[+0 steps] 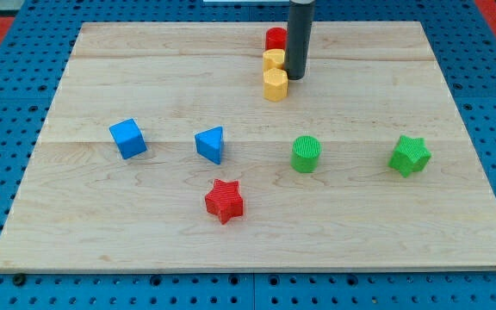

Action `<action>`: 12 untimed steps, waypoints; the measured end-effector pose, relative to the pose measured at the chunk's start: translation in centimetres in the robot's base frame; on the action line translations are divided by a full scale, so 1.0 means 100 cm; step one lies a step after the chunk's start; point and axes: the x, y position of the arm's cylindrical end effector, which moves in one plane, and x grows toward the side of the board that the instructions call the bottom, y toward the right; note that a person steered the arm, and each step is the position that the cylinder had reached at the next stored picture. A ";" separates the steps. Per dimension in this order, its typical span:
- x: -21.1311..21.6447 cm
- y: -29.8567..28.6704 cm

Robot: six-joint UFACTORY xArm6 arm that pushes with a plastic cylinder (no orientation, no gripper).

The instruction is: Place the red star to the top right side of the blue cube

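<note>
The rod's tip stands near the bench's top edge beside the yellow blocks; no claw exists. The red star-shaped block lies toward the bottom edge, apparently below-right of the blue cube.

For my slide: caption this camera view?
My tip beside yellow blocks; red star lies below-right of blue cube.
</note>
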 end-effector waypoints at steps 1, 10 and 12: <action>0.000 0.015; 0.197 -0.140; 0.202 -0.173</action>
